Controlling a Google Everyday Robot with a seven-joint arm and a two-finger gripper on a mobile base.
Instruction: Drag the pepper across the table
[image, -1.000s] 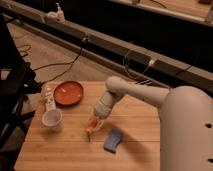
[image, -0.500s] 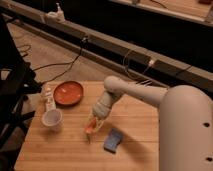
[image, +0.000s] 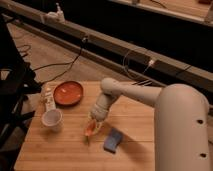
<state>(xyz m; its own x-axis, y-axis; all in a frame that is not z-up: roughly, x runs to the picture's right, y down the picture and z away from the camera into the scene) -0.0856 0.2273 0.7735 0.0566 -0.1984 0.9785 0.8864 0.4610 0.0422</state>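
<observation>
The small orange-red pepper (image: 90, 131) is held over the light-wood table (image: 60, 152), near its middle. My gripper (image: 93, 125) points down from the white arm and is shut on the pepper's upper end, a little above the table surface. The pepper's lower tip sticks out toward the front of the table. Part of the pepper is hidden by the fingers.
A round orange-red plate (image: 68, 92) sits at the back left. A white cup (image: 51, 119) and a white bottle-like object (image: 48, 101) stand at the left. A blue sponge (image: 113, 140) lies just right of the pepper. The big white arm body (image: 180, 130) covers the table's right side.
The gripper and the pepper have shifted a little toward the front left of the table. The plate, cup and sponge have not moved.
</observation>
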